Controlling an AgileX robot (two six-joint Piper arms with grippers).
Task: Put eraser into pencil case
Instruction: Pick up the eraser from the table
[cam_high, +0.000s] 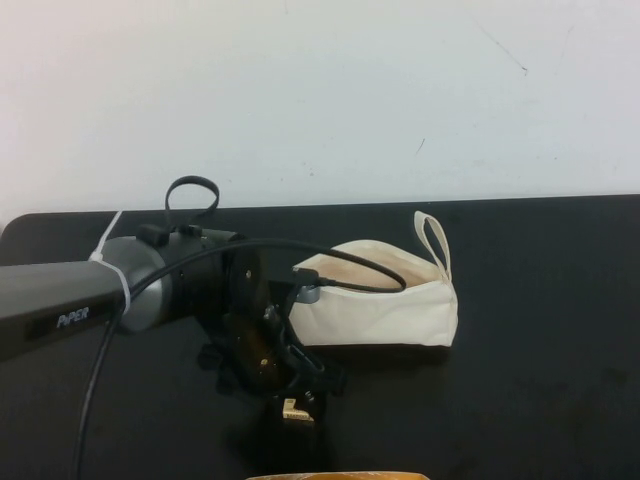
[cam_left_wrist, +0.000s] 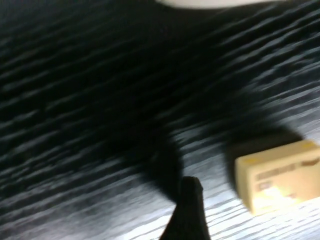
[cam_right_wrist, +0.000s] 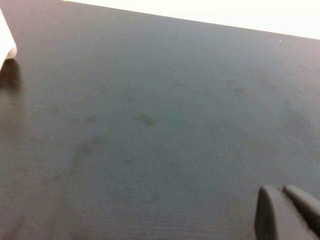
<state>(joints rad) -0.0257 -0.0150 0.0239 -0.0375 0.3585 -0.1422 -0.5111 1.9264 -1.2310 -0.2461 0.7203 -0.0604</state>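
Observation:
The eraser (cam_high: 296, 409), a small cream block with dark print, lies on the black table in front of the pencil case (cam_high: 380, 300). The case is a cream-white pouch standing on its base, its top open, with its loop strap (cam_high: 433, 240) at the right end. My left gripper (cam_high: 301, 392) is low over the eraser and open. In the left wrist view one dark finger (cam_left_wrist: 189, 210) stands beside the eraser (cam_left_wrist: 277, 175) with a gap between them; the other finger is out of frame. My right gripper (cam_right_wrist: 283, 196) is shut and empty over bare table, out of the high view.
The black table (cam_high: 540, 400) ends at a white wall behind. A tan curved rim (cam_high: 340, 476) shows at the front edge of the high view. The left arm's cable (cam_high: 350, 262) arcs over the pouch's left end.

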